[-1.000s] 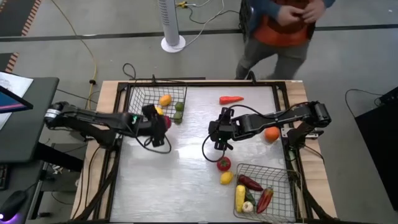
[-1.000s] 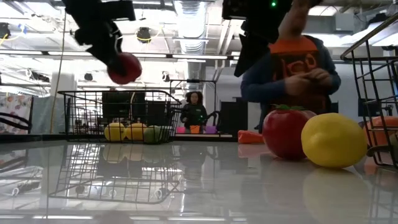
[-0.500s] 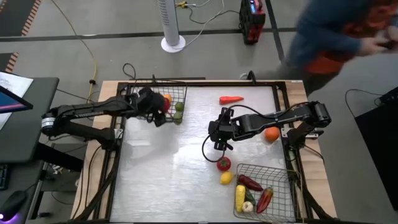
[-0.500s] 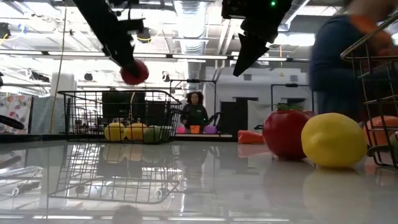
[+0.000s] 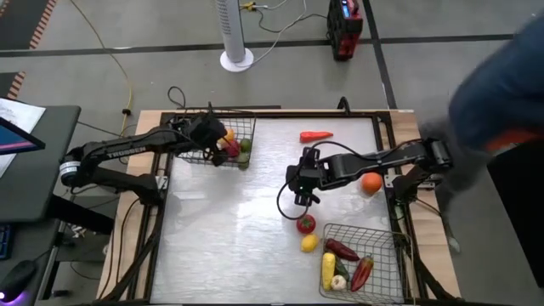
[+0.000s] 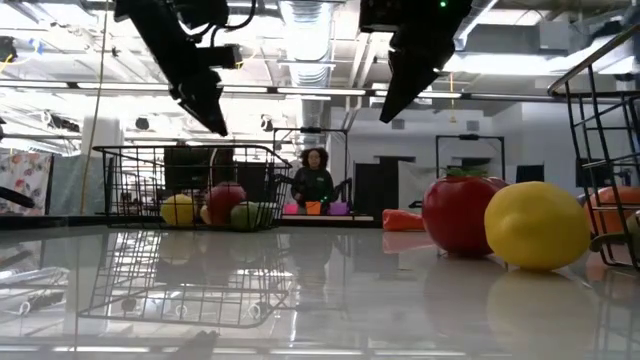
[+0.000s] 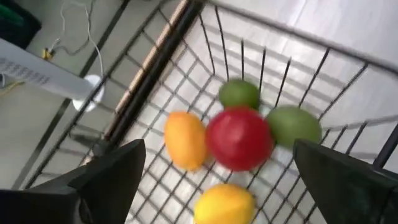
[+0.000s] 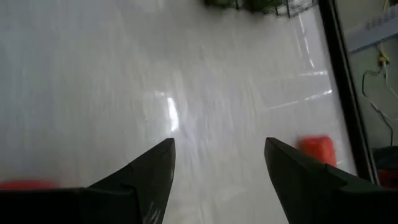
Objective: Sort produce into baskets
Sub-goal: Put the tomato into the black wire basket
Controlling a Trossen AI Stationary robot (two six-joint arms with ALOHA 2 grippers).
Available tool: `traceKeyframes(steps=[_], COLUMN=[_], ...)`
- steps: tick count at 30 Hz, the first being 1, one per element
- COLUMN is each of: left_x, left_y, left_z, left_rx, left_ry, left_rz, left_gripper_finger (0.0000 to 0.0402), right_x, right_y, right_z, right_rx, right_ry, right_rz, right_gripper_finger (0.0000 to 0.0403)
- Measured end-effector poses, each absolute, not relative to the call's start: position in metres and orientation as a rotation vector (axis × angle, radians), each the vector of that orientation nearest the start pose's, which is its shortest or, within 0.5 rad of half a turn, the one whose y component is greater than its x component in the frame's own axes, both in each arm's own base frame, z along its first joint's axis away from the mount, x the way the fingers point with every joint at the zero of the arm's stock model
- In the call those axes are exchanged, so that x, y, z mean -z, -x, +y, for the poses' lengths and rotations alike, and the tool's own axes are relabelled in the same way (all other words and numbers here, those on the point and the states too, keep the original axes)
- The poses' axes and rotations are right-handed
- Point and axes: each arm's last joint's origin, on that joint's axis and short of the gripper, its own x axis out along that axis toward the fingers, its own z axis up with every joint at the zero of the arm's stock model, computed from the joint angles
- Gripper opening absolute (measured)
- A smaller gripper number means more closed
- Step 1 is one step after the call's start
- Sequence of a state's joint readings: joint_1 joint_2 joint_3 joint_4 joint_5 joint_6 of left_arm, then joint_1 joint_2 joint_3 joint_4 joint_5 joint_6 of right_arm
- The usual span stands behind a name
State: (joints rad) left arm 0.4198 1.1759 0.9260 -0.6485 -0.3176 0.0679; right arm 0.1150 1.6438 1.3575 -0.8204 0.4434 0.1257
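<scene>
My left gripper (image 5: 223, 144) hangs open over the far-left wire basket (image 5: 197, 129), touching nothing. A red round fruit (image 7: 239, 138) lies in that basket below the open fingers, among an orange one (image 7: 185, 140), a yellow one (image 7: 224, 204) and two green ones (image 7: 292, 124); it also shows in the low view (image 6: 225, 200). My right gripper (image 5: 302, 197) is open and empty above mid-table, just far of a red tomato (image 5: 305, 223) and a lemon (image 5: 309, 243) that lie on the table.
A second wire basket (image 5: 387, 255) at the near right holds several long vegetables and a white garlic. A red long vegetable (image 5: 316, 135) lies near the far edge, and an orange (image 5: 371, 182) by the right arm. A person (image 5: 501, 93) stands at the table's far right.
My left gripper has carried the red round fruit toward the table's far edge, over the far-left basket, and let it go. The fruit now lies in the basket among the others. The person behind the table has walked to the right. My right arm has kept still.
</scene>
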Motion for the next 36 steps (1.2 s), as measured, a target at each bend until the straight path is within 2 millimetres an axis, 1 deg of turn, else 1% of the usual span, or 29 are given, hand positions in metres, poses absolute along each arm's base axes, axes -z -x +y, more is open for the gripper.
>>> traceKeyframes(steps=[3,6,9,13,16,18,20,22,26,29,32,34,36], left_x=[-0.273,-0.277,-0.279,-0.280,-0.274,-0.264,-0.253,-0.241,-0.221,-0.208,-0.194,-0.187,-0.182], left_y=[-0.213,-0.224,-0.236,-0.248,-0.259,-0.266,-0.275,-0.283,-0.302,-0.315,-0.324,-0.328,-0.330], left_z=[0.097,0.082,0.058,0.019,-0.002,-0.009,-0.018,-0.026,-0.043,-0.057,-0.072,-0.081,-0.089], left_rx=[-0.587,-0.452,-0.352,-0.245,-0.169,-0.104,-0.054,-0.021,-0.001,0.021,0.060,0.071,0.071], left_ry=[-0.002,0.014,-0.059,-0.197,-0.171,-0.118,-0.087,-0.101,-0.161,-0.174,-0.199,-0.217,-0.233], left_rz=[0.884,0.803,0.762,0.661,0.619,0.654,0.672,0.701,0.684,0.641,0.612,0.600,0.583], left_gripper_finger=[0.0395,0.0387,0.0372,0.0349,0.0336,0.0331,0.0328,0.0328,0.0327,0.0327,0.0327,0.0327,0.0327], right_x=[-0.277,-0.283,-0.290,-0.291,-0.289,-0.287,-0.280,-0.268,-0.253,-0.250,-0.249,-0.245,-0.242], right_y=[-0.326,-0.318,-0.314,-0.311,-0.309,-0.306,-0.305,-0.303,-0.305,-0.308,-0.310,-0.314,-0.316], right_z=[0.025,0.024,0.028,0.036,0.040,0.040,0.040,0.042,0.053,0.066,0.084,0.094,0.104], right_rx=[0.358,0.298,0.206,0.194,0.199,0.172,0.124,0.108,0.106,0.077,0.014,-0.016,-0.052], right_ry=[0.188,0.134,0.078,0.042,0.035,-0.010,-0.084,-0.123,-0.148,-0.141,-0.107,-0.086,-0.067], right_rz=[1.056,1.076,1.053,1.046,1.070,1.108,1.142,1.159,1.158,1.143,1.110,1.114,1.118], right_gripper_finger=[0.0274,0.0274,0.0274,0.0274,0.0274,0.0274,0.0274,0.0274,0.0276,0.0277,0.0278,0.0287,0.0305])
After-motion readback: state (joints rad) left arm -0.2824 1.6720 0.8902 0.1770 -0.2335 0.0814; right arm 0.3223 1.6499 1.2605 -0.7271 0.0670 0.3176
